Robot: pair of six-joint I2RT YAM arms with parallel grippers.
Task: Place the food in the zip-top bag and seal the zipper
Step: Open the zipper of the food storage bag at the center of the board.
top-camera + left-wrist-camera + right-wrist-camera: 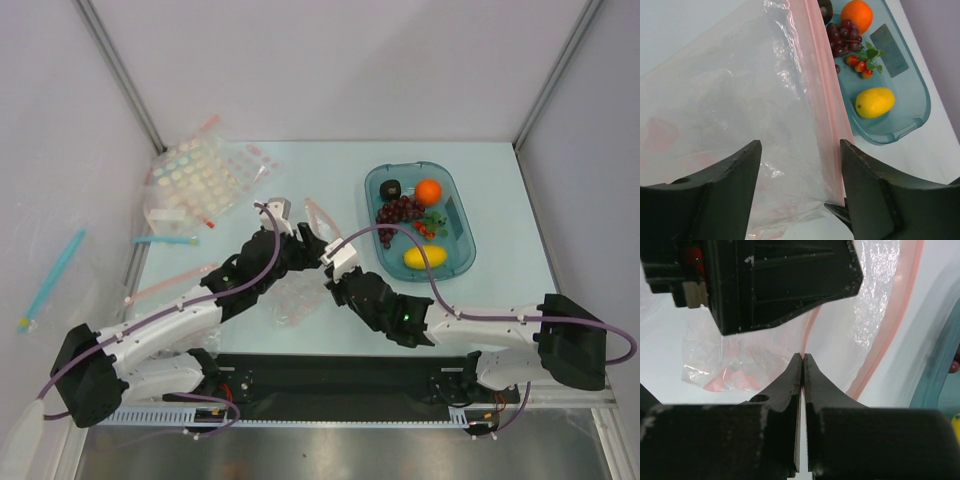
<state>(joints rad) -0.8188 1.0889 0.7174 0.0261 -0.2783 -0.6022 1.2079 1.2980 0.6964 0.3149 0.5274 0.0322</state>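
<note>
The zip-top bag (740, 90) is clear with a pale pink zipper (827, 90) along its mouth, held up off the table (300, 298). My left gripper (800, 145) is open, and its jaws stand wide on either side of the bag (305, 236). My right gripper (803, 356) is shut on the bag's edge by the zipper (890, 335), just right of the left one (328, 256). The food lies in the teal tray (462, 255): orange (428, 191), plum (391, 188), grapes (400, 211), red-and-green bunch (432, 225), lemon (424, 258).
Dotted clear bags (200, 180) lie at the back left. A bag with a blue strip (50, 275) hangs off the left edge. Loose blue (165, 240) and pink (170, 283) strips lie beside the left arm. Walls close in on three sides.
</note>
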